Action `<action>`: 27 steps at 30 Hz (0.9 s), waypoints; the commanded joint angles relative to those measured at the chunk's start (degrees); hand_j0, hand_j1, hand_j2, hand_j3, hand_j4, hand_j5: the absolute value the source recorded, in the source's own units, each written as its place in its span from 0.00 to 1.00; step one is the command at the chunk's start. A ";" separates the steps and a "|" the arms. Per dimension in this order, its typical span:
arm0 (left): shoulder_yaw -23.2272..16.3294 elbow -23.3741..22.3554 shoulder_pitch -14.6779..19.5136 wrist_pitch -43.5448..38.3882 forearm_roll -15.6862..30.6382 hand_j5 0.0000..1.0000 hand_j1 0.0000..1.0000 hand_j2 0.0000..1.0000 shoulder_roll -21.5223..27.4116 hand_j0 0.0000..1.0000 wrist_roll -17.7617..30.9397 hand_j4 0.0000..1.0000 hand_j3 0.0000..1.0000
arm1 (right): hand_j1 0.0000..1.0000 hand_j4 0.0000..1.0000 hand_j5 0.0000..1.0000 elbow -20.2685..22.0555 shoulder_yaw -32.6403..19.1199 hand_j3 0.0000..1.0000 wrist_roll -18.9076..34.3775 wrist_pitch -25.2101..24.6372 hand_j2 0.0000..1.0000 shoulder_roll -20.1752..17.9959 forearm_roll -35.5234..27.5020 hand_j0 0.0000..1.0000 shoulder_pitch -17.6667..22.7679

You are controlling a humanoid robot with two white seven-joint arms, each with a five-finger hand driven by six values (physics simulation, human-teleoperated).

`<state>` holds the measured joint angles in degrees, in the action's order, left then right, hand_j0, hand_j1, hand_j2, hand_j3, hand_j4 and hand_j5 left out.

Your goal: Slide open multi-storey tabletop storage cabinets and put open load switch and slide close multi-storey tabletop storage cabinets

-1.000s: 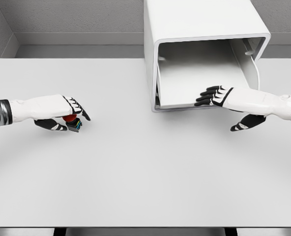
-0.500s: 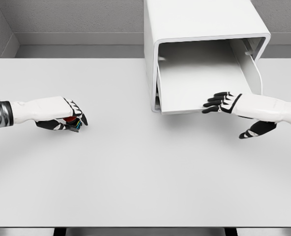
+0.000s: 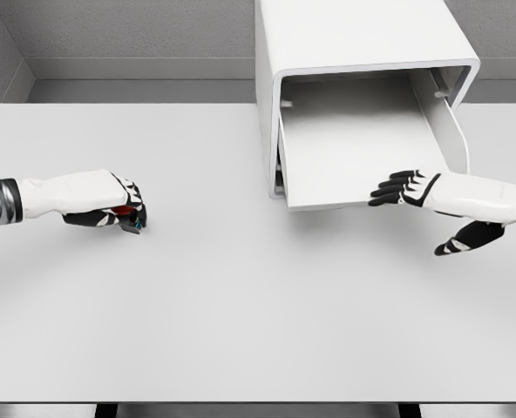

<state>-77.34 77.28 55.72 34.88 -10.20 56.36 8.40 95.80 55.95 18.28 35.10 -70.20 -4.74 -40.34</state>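
A white storage cabinet (image 3: 354, 39) stands at the back of the table, right of centre. Its drawer (image 3: 354, 157) is slid partway out toward me and looks bare inside. My right hand (image 3: 406, 189) lies with its fingers over the drawer's front right edge and its thumb below it. At the far left my left hand (image 3: 118, 213) is curled around the small load switch (image 3: 132, 220), of which a red cap and dark body with coloured bits show between the fingers. The switch rests at table level.
The grey table (image 3: 241, 296) stretches wide between the two hands. A low grey wall (image 3: 136, 43) runs behind the table. The table's front edge lies near the bottom of the view.
The drawer has slid further out toward me with the right hand on its edge. The left hand's fingers have closed around the switch.
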 commanded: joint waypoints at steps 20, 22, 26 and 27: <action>0.87 0.24 3.43 0.12 -0.09 0.37 0.37 0.37 -0.55 0.37 0.12 0.37 0.37 | 1.00 1.00 1.00 0.70 2.67 1.00 -5.45 -0.10 1.00 -4.33 -3.70 1.00 0.79; 0.87 0.42 3.60 0.12 0.35 0.37 0.37 0.37 -0.64 0.37 0.12 0.37 0.37 | 1.00 1.00 1.00 0.79 2.76 1.00 -5.36 -0.10 1.00 -4.33 -3.70 1.00 0.79; 0.96 1.56 4.39 0.12 0.97 0.38 0.38 0.38 -0.72 0.38 0.12 0.38 0.38 | 1.00 1.00 1.00 0.79 2.67 1.00 -5.45 -0.10 1.00 -4.51 -3.78 1.00 0.35; 0.96 1.65 4.48 0.12 1.32 0.38 0.38 0.38 -0.72 0.38 0.12 0.38 0.38 | 1.00 1.00 1.00 0.79 2.58 1.00 -5.54 -0.10 1.00 -4.60 -3.78 1.00 0.09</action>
<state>-76.49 78.50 60.21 35.09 -9.63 55.66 8.55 96.56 58.63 12.84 35.07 -74.60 -8.11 -40.34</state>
